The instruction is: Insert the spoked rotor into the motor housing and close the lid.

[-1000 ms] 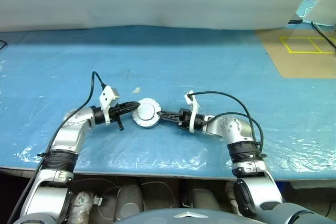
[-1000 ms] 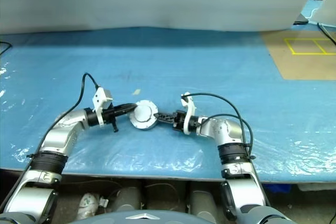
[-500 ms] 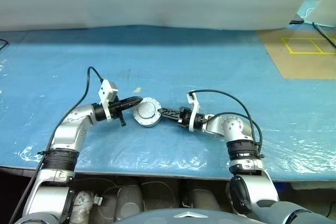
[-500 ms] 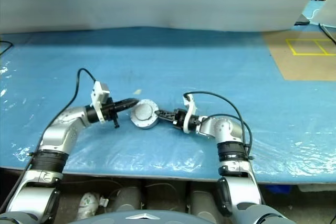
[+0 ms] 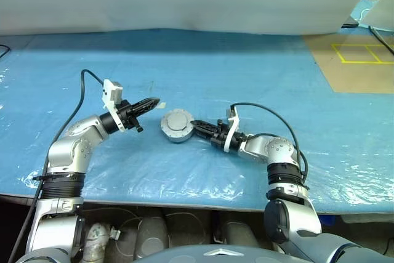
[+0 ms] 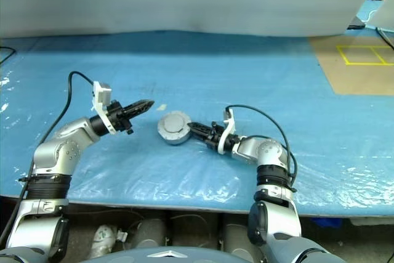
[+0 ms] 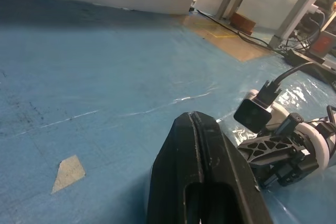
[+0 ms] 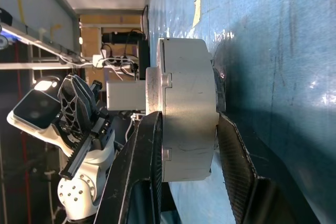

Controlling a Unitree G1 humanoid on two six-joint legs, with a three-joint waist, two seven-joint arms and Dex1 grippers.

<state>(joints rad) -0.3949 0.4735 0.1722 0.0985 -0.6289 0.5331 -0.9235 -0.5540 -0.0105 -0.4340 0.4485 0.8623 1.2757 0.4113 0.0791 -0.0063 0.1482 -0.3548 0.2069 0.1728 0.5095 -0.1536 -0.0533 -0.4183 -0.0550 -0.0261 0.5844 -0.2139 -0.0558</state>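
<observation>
The motor housing [image 5: 174, 135] is a grey round drum with the lid [image 5: 177, 121] sitting closed on top of it, near the middle of the blue table. My right gripper [image 5: 195, 126] is shut on it from the right. In the right wrist view one finger [image 8: 149, 150] lies on the lid face and the other finger [image 8: 233, 161] lies under the base. My left gripper [image 5: 150, 102] hangs shut and empty to the left of the housing, a short gap away, pointing past the back of it. The spoked rotor is hidden.
A blue plastic sheet [image 5: 258, 72] covers the table, whose front edge runs near my arms. A small beige scrap [image 6: 161, 108] lies by the left fingertips. A brown board with yellow tape [image 5: 357, 60] sits at the back right. A white wall closes the back.
My left gripper has come off the housing's left side, risen and drawn back to the left. The right gripper has rolled a little and keeps its hold on the housing.
</observation>
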